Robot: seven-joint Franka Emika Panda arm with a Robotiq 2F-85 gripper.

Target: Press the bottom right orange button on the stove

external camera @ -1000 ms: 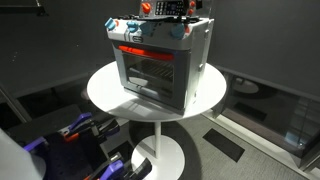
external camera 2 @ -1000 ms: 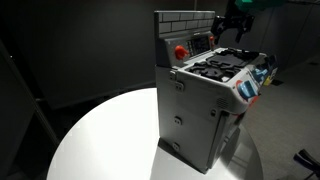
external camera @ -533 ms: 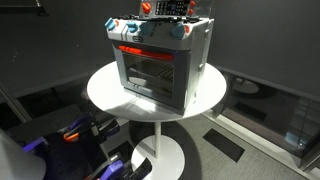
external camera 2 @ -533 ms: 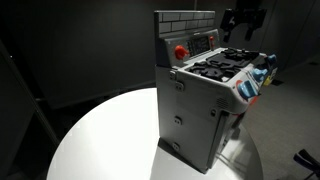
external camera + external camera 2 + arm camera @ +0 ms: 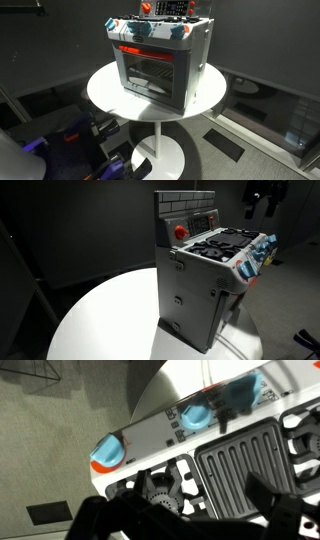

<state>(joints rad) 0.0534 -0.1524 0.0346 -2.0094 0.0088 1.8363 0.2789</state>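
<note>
The stove (image 5: pixel 160 62) is a small silver-grey toy oven with a glass door and an orange-red handle. It stands on a round white table (image 5: pixel 108 92) and shows in both exterior views (image 5: pixel 205 285). Its back panel carries a red button (image 5: pixel 181 231). Blue knobs and orange buttons (image 5: pixel 250 270) line its front edge. My gripper (image 5: pixel 265 194) hangs in the air above and beyond the stove's right end, touching nothing. In the wrist view its dark fingers (image 5: pixel 195 525) stand apart over a burner (image 5: pixel 160 485), with a blue knob (image 5: pixel 195 415) and an orange button (image 5: pixel 108 450) ahead.
The table stands on one white pedestal (image 5: pixel 160 150) over a dark floor. Blue and black gear (image 5: pixel 80 130) lies on the floor beside it. The table's near side (image 5: pixel 100 320) is bare white.
My gripper has risen and moved away to the right from the stove's back panel. It has left the top of one exterior view. The stove has not moved.
</note>
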